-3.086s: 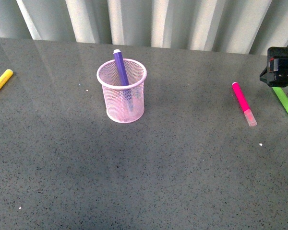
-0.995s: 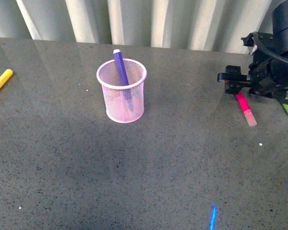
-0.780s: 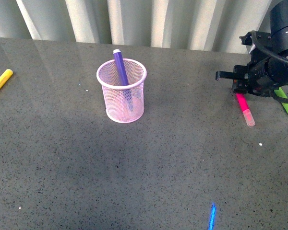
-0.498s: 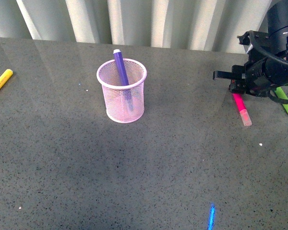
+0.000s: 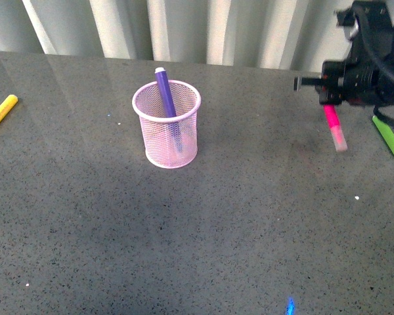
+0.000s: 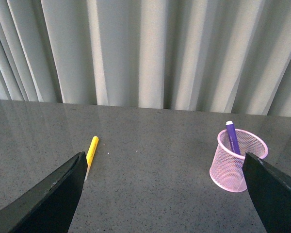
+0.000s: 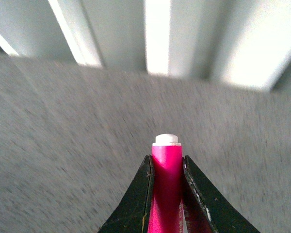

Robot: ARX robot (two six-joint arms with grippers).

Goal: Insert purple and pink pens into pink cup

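Holding purple pen (image 5: pixel 163 92): pink cup (image 5: pixel 156 138)

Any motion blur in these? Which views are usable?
Right wrist view: table and curtain are smeared by motion, while the pink pen in the right gripper is sharp. Front view: the pen's capped end is blurred, the pink cup crisp. Left wrist view: sharp throughout, faint curtain reflections on the table.

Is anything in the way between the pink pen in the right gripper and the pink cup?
Nothing visible. The right gripper holds the pink pen, and the table from there to the pink cup is bare. The purple pen in the cup leans on its far rim, leaving most of the opening free.
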